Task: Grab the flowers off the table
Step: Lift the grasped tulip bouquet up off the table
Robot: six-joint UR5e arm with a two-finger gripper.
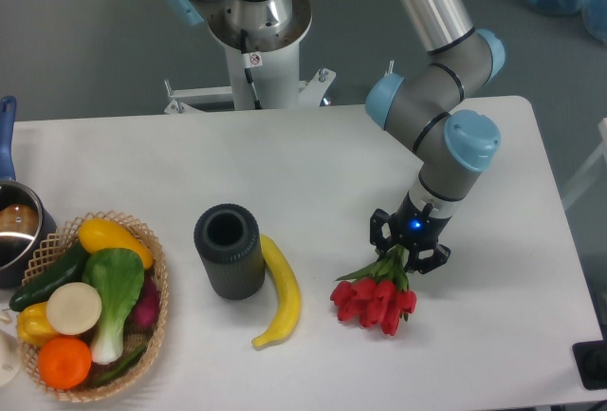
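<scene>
1. Gripper (409, 246): jaws clamped on flowers (376, 295) at stem/leaf end, approach from above.
2. Red heads hang toward camera, low over table (313, 155), right of banana (276, 290); contact w/ surface not discernible.
3. Grip at stems prob. spares blooms.
4. Sticker on robot base (253, 59): illegible. No other writing.

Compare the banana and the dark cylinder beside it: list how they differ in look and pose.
The banana is bright yellow; the cylinder is dark grey to black.
The banana is long, thin and curved; the cylinder is short, wide and straight-sided, with a ribbed wall.
The banana is solid and tapers at both ends; the cylinder shows an open hollow at its top.
Both rest on the white table, side by side, left of the flowers.
</scene>
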